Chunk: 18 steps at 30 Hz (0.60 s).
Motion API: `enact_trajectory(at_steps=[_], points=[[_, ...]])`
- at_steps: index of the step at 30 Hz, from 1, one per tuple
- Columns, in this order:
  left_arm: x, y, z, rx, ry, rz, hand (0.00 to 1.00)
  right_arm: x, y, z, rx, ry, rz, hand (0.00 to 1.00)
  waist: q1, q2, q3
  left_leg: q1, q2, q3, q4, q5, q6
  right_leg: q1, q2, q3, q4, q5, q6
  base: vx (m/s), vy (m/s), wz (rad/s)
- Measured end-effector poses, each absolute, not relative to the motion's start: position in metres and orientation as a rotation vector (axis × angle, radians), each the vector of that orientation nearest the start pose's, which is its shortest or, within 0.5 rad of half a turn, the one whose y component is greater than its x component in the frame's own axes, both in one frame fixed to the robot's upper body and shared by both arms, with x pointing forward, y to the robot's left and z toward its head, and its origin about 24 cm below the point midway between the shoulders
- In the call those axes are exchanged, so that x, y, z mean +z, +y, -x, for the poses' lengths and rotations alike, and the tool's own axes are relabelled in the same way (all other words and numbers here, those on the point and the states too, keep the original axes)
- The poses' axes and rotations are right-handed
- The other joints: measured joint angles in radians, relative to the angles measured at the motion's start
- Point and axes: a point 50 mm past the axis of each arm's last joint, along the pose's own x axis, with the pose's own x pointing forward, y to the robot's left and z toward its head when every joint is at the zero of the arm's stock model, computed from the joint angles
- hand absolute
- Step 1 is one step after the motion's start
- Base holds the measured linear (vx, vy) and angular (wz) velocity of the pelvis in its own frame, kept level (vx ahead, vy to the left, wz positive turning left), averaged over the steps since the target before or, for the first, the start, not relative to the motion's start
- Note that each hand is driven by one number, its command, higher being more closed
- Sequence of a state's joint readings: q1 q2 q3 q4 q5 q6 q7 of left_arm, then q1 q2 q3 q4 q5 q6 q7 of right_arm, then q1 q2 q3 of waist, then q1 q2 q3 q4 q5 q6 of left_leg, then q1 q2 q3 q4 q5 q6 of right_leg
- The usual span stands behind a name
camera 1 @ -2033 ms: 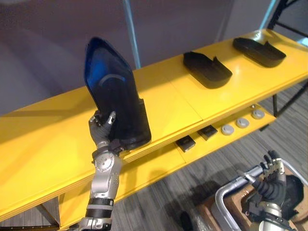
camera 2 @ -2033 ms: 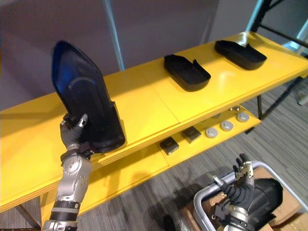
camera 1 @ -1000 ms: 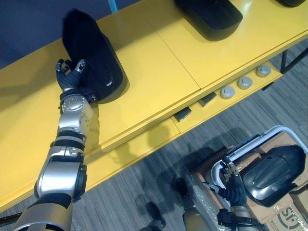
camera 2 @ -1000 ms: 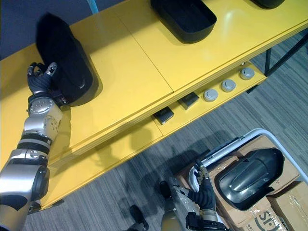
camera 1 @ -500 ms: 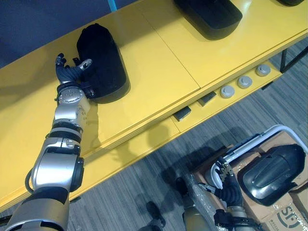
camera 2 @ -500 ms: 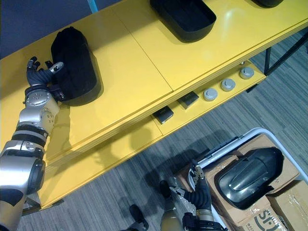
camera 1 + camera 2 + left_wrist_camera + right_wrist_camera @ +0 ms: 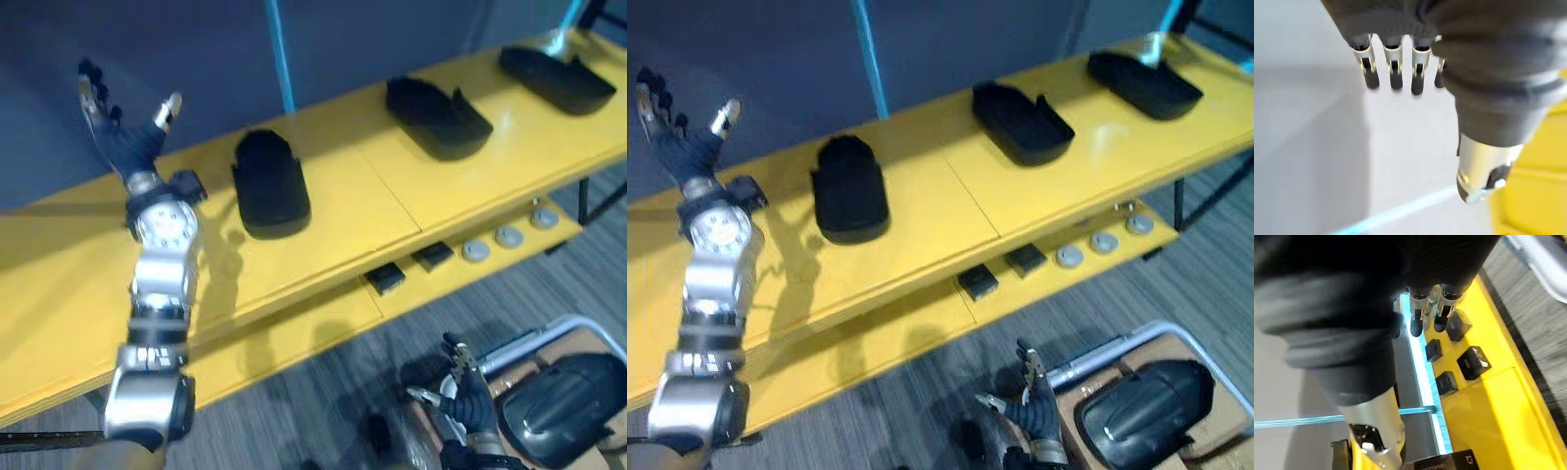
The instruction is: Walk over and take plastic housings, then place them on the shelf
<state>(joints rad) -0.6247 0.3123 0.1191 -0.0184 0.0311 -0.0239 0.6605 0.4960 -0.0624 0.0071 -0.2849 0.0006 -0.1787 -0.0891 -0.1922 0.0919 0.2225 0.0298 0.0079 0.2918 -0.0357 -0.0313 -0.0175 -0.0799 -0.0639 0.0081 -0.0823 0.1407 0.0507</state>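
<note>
A black plastic housing (image 7: 271, 186) lies flat on the yellow shelf top (image 7: 372, 201), with nothing touching it. My left hand (image 7: 122, 132) is raised above and to the left of it, open, its fingers (image 7: 1393, 68) straight and spread with nothing in them. Two more black housings (image 7: 436, 116) (image 7: 555, 78) rest further right on the same shelf. My right hand (image 7: 460, 397) hangs low near the floor, open and holding nothing. Beside it another dark housing (image 7: 1141, 416) lies on top of closed cardboard boxes.
A lower yellow shelf (image 7: 294, 343) carries two small black blocks (image 7: 384, 279) and three grey discs (image 7: 507, 236). A blue-grey wall with a light blue strip (image 7: 282, 59) stands behind the shelf. A silver frame (image 7: 1097, 357) edges the boxes on the grey carpet.
My left hand has let go of the housing, which now lies on the shelf, and the hand has risen up and to the left. The camera has tilted upward.
</note>
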Motion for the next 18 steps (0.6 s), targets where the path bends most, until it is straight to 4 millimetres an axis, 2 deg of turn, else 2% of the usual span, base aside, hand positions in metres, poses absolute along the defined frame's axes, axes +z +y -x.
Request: enact_trajectory(at_steps=[2,3,6,8,14,18], points=[[0.22,0.205,-0.301,0.621,-0.709,-0.072,1.0,0.029,-0.187,-0.15,-0.195,0.023,0.085,0.0,0.008,0.001,-0.027,0.002,-0.002,-0.007,-0.009,0.005,0.0,0.001,0.0,-0.006,0.0,-0.002,0.001,0.0,-0.005,0.13],[0.201,0.195,-0.296,0.564,-0.66,-0.071,1.0,0.028,-0.187,-0.149,-0.202,0.027,0.08,0.0,0.013,-0.001,-0.036,0.006,-0.004,-0.013,-0.015,0.009,0.002,0.006,-0.001,-0.015,0.0,-0.002,0.001,-0.02,-0.006,0.15],[0.159,0.17,-0.287,0.405,-0.524,-0.064,1.0,0.028,-0.185,-0.149,-0.201,0.026,0.064,0.0,0.014,-0.001,-0.041,0.014,-0.01,-0.016,-0.03,0.016,0.003,0.008,-0.006,-0.02,0.0,-0.002,0.002,-0.05,0.0,0.06],[0.146,0.157,-0.283,0.325,-0.475,-0.052,1.0,0.024,-0.184,-0.149,-0.201,0.041,0.058,0.0,0.012,-0.002,-0.041,0.008,-0.011,-0.013,-0.03,0.016,0.003,0.001,-0.007,-0.017,0.001,-0.002,0.002,-0.07,-0.006,-0.04],[0.145,0.148,-0.28,0.249,-0.484,-0.022,1.0,0.021,-0.188,-0.148,-0.213,0.055,0.065,0.0,0.011,-0.002,-0.04,-0.067,-0.007,0.02,-0.012,0.018,0.002,-0.082,-0.004,0.017,-0.001,0.022,0.003,-0.04,-0.018,-0.17],[0.149,0.143,-0.288,0.205,-0.488,0.006,1.0,0.022,-0.188,-0.149,-0.22,0.044,0.064,0.0,0.009,-0.003,-0.013,-0.083,-0.002,0.044,-0.002,0.017,0.002,-0.104,0.003,0.041,0.0,0.028,0.001,0.0,-0.008,-0.16]])
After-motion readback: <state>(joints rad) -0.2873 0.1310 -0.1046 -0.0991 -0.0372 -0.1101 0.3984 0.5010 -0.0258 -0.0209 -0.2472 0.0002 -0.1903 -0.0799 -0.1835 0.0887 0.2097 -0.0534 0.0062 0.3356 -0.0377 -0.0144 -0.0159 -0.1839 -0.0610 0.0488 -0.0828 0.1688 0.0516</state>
